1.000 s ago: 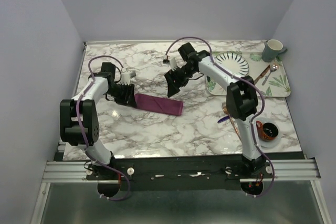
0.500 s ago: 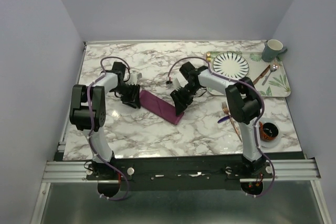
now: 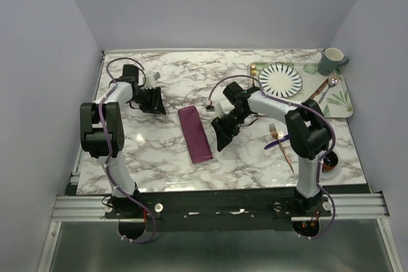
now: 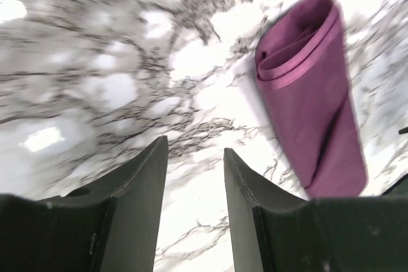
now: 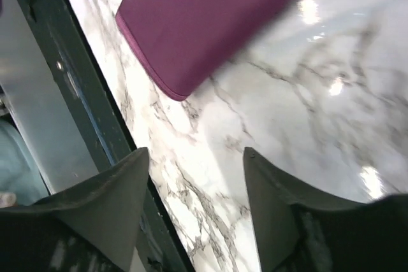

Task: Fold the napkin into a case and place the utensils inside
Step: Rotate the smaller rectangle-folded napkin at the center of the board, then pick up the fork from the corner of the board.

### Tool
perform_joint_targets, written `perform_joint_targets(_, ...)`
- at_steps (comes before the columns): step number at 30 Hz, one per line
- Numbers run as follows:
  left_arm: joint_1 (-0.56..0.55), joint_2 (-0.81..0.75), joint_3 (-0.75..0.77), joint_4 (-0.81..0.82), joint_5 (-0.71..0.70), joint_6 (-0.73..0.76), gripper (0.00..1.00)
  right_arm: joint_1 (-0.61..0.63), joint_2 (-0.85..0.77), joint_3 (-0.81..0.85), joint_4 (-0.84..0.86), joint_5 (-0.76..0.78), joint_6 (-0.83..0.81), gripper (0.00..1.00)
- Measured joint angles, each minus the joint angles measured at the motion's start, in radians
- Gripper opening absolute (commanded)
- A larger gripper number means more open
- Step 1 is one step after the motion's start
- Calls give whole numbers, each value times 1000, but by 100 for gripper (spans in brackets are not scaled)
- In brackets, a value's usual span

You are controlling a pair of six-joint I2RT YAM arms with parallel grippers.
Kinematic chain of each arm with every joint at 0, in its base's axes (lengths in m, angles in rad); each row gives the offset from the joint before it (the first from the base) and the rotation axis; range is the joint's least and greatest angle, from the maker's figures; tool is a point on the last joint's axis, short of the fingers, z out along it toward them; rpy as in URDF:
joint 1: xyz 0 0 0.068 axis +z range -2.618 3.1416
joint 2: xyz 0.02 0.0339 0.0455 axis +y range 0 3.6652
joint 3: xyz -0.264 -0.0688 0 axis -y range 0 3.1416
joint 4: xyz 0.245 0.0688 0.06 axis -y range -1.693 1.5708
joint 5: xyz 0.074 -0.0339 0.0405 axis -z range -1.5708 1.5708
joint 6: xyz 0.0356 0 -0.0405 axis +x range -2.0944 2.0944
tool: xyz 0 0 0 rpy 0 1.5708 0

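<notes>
As it lies flat, case (image 3: 195, 134) runs near-far; near end rightward

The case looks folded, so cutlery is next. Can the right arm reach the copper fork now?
Probably yes. The fork lies on the table beside that arm, crossing only the blue knife, and the fingers are open and empty. It sits close to the elbow, so the reach may be tight.

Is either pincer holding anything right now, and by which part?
Nothing is held: left pincer and right pincer both stand open; the folded napkin lies free.
</notes>
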Motion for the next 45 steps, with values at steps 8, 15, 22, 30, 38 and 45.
perform_joint_targets(8, -54, -70, 20, 143, 175, -118, 42, -56, -82, 1, 119, -69, 103, 33)
perform_joint_targets(15, -165, 59, 20, 338, 288, -332, 42, 0, -26, 39, 222, -114, 162, 32)
perform_joint_targets(22, -166, 210, 58, 373, 290, -408, 42, 50, 97, 64, 250, -120, 179, 32)
perform_joint_targets(30, -174, 268, 145, 337, 303, -389, 43, 90, 189, 125, 219, -120, 166, 35)
perform_joint_targets(38, -230, 272, 179, 241, 303, -290, 44, 128, 187, 145, 185, -119, 117, 55)
perform_joint_targets(45, -271, 262, 177, 134, 322, -212, 48, 84, 61, 130, 163, -121, 137, 74)
